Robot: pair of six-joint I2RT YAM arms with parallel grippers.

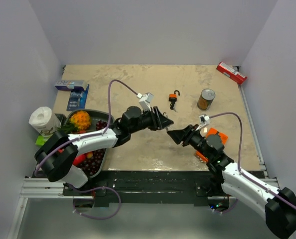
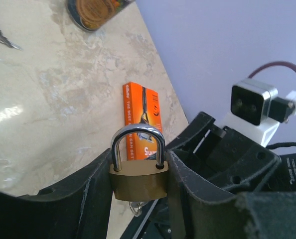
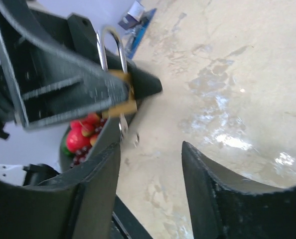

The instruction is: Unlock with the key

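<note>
From above, your left gripper [image 1: 163, 123] reaches to the middle of the table [image 1: 138, 79]. The right gripper [image 1: 172, 135] faces it, with the tips near each other. The key [image 1: 172, 105] lies flat on the table beyond them, just beside the orange padlock [image 1: 174, 97]. Its long axis runs roughly far to near, with the black head at the far end and the blade at the near end. A can [image 1: 206, 99] stands off to its right.

In the left wrist view, your left gripper [image 2: 139, 174] is clamped on a brass padlock [image 2: 139, 181]. The padlock is upright, with its silver shackle [image 2: 138, 129] closed on top and a small metal ring [image 2: 134, 208] hanging under it. The key [image 2: 8, 44] shows at the top left corner. Its black head is cut off by the edge and its blade slants down to the right. An orange box [image 2: 143, 122] lies behind the padlock.

In the right wrist view, your right gripper [image 3: 150, 154] stands parted, with nothing but bare table between its fingers. The brass padlock [image 3: 123, 99] sits just ahead in the left gripper [image 3: 63, 84], with the small metal ring [image 3: 136, 140] below it.
</note>
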